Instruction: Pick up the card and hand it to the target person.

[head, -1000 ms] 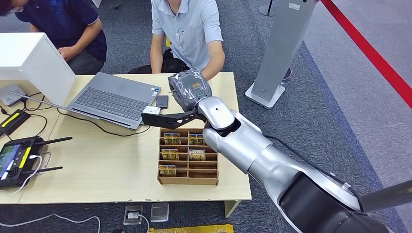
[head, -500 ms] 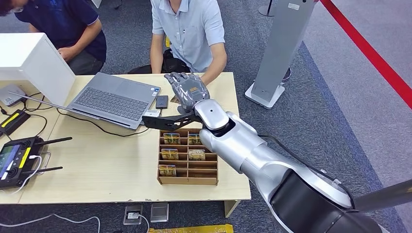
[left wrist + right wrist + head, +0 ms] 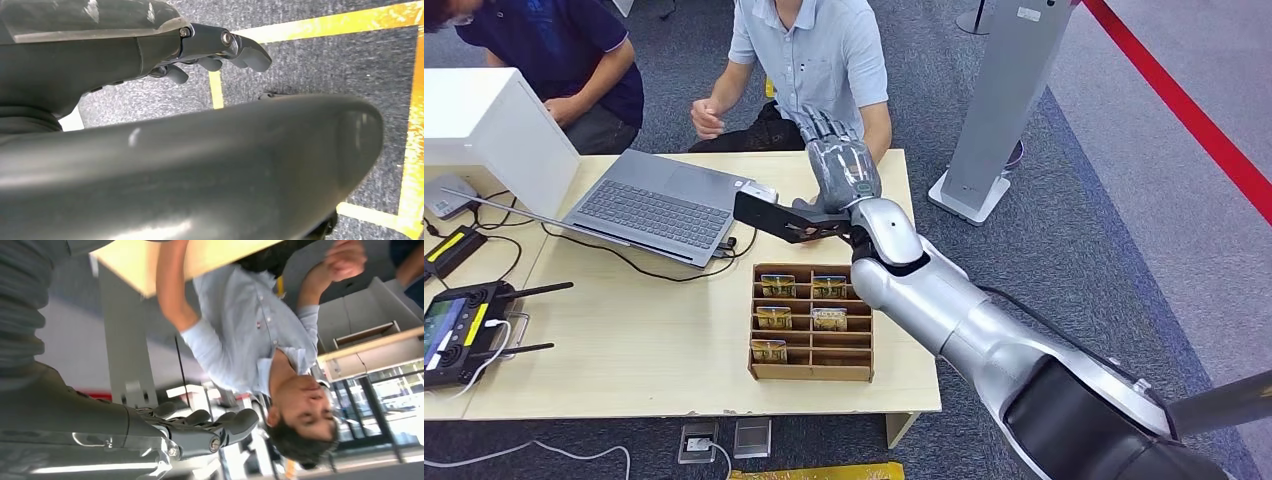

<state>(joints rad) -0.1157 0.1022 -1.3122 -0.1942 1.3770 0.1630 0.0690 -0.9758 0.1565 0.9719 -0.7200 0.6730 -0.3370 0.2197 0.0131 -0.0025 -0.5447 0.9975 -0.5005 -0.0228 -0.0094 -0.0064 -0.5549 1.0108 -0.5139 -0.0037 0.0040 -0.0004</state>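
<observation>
Small yellow cards [image 3: 776,285] stand on edge in five slots of the brown wooden divided tray [image 3: 809,373], on the pale wooden table [image 3: 624,340]; their long edges run across the tray. No card is seen outside the tray. The grey right hand [image 3: 842,168] is raised above the table's far edge, fingers straight and apart, nothing between them, reaching toward the seated person in the light blue shirt [image 3: 819,50]. So the tray lies on the robot's side of that hand and lower, under the forearm. The person's raised hand [image 3: 708,117] is closed; whether it holds a card I cannot tell. The left hand [image 3: 215,47] hangs over carpet, fingers loosely bent, well away from the table; its state is unclear. Judgement: the right hand is nearer the cards.
</observation>
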